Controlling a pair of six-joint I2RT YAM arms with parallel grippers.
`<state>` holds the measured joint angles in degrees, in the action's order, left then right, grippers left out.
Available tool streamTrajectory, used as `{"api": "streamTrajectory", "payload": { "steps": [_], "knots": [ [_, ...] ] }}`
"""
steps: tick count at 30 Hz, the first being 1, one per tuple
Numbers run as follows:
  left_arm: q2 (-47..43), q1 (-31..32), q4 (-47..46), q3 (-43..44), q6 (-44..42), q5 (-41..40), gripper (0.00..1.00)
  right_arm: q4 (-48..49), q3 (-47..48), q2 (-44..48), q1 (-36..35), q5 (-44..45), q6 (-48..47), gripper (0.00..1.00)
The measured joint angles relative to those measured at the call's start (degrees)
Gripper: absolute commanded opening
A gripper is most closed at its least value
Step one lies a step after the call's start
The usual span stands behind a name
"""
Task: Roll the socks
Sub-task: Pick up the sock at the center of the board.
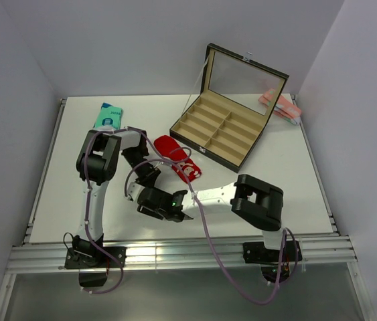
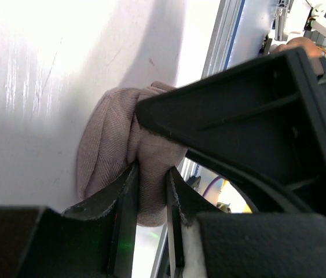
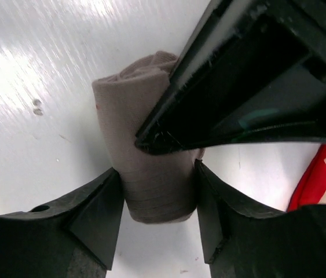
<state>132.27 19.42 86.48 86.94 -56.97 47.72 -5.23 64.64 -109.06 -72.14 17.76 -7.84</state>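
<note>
The red socks [image 1: 177, 158] lie flat mid-table, with a white emblem on one; an edge also shows in the right wrist view [image 3: 325, 179]. No gripper touches them. My left gripper [image 2: 151, 174] is shut on a fold of a pale pink fabric bundle [image 2: 107, 150] resting on the table. My right gripper [image 3: 156, 168] is closing its jaws on that same rolled bundle [image 3: 151, 191]. In the top view both grippers, left [image 1: 149, 177] and right [image 1: 146, 199], meet in front of the red socks and hide the bundle.
An open compartment box [image 1: 221, 134] with a raised lid stands behind the socks. A teal sock [image 1: 108, 115] lies at the back left. Pink packets [image 1: 278, 105] lie at the back right. The table's front rail [image 1: 175, 254] runs close to the grippers.
</note>
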Motion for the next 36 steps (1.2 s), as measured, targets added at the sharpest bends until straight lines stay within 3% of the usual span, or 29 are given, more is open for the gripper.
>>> {"api": "streamTrajectory", "payload": {
  "steps": [3,6,7,13,17,36],
  "knots": [
    [0.2,0.0,0.3,0.0,0.7,-0.8,0.04,-0.5,1.3,-1.0,-0.4,0.1,-0.3,0.4],
    [0.2,-0.2,0.5,0.1,0.7,-1.0,0.12,-1.2,1.9,-1.6,-0.8,0.3,-0.6,0.03],
    [0.1,-0.2,0.5,0.1,0.7,-1.0,0.16,-1.3,1.9,-1.6,-0.8,0.2,-0.6,0.0],
    [-1.5,-0.8,-0.4,0.4,0.8,-1.0,0.31,-0.8,1.8,-1.6,-0.3,0.1,0.5,0.0],
    [-3.5,-2.1,-2.5,2.5,1.0,-0.4,0.33,0.7,1.4,-1.3,2.1,-0.9,1.4,0.0],
    [-13.2,-14.3,-9.4,16.6,6.8,3.7,0.27,-2.6,-2.8,13.4,16.6,-14.8,6.4,0.0]
  ]
}}
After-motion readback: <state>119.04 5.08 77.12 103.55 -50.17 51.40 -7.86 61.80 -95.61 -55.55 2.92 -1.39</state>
